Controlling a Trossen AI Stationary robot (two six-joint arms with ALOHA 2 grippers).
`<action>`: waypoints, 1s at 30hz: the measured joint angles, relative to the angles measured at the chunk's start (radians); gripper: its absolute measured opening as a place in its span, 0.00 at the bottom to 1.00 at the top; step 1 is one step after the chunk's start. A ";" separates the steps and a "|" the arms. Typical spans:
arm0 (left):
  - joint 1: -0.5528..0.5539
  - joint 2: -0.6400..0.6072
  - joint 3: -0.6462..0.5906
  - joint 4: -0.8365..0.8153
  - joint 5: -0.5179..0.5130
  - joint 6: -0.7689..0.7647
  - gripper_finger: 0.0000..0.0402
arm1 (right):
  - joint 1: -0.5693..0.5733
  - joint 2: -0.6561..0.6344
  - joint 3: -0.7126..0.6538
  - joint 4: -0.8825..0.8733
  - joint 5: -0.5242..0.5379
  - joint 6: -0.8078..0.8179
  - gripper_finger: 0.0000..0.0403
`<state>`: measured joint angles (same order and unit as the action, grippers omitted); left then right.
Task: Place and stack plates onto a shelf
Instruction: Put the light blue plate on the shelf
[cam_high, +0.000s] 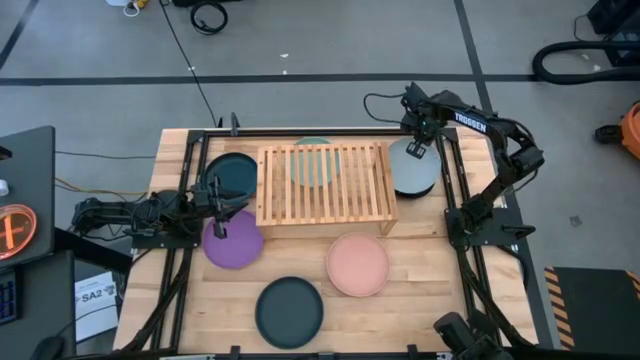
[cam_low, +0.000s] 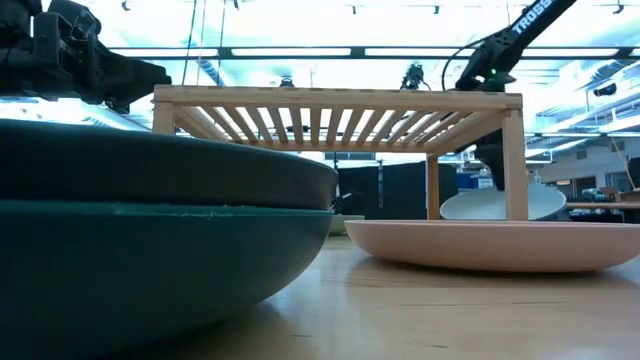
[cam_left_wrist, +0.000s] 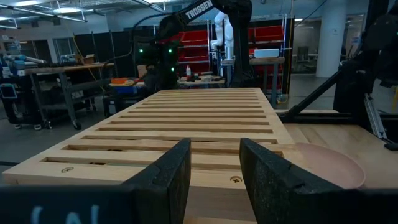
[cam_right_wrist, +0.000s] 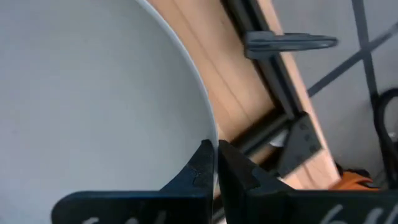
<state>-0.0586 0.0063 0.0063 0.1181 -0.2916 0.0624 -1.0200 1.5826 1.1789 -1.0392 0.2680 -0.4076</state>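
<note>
The shelf (cam_high: 325, 183), a low rack of light wooden slats, stands at the table's far middle, with a mint green plate (cam_high: 315, 160) lying under its slats. Right of it is the pale blue-white plate (cam_high: 415, 170), and my right gripper (cam_right_wrist: 215, 167) is shut on its far rim. A dark teal plate (cam_high: 232, 175), a purple plate (cam_high: 233, 242), a salmon pink plate (cam_high: 358, 265) and a charcoal plate (cam_high: 289, 311) lie flat on the table. My left gripper (cam_left_wrist: 214, 171) waits open at the shelf's left end, level with its top. My right gripper pinches the pale plate's rim (cam_right_wrist: 212, 134) between its two fingers, one on the plate's upper face and one beneath. The fingers come steeply from above at the plate's far edge. In the low view the plate (cam_low: 500, 205) looks tilted; its underside shows above the salmon plate.
Black frame rails and a clamp (cam_right_wrist: 289, 42) run along the table's right edge close to the held plate. The shelf's right leg (cam_low: 515, 160) stands just beside it. A dark plate (cam_low: 150, 250) fills the low view's near left.
</note>
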 joint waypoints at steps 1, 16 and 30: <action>0.000 0.000 0.000 0.000 0.000 0.000 0.36 | 0.004 0.000 0.019 -0.019 0.009 0.000 0.03; 0.001 0.000 0.000 0.000 0.000 0.000 0.36 | 0.058 0.000 0.295 -0.239 0.090 0.037 0.03; 0.001 0.000 0.000 0.000 0.000 0.000 0.36 | 0.064 0.000 0.604 -0.404 0.214 0.076 0.03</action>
<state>-0.0580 0.0063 0.0059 0.1184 -0.2913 0.0624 -0.9558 1.5829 1.7832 -1.4433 0.4816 -0.3317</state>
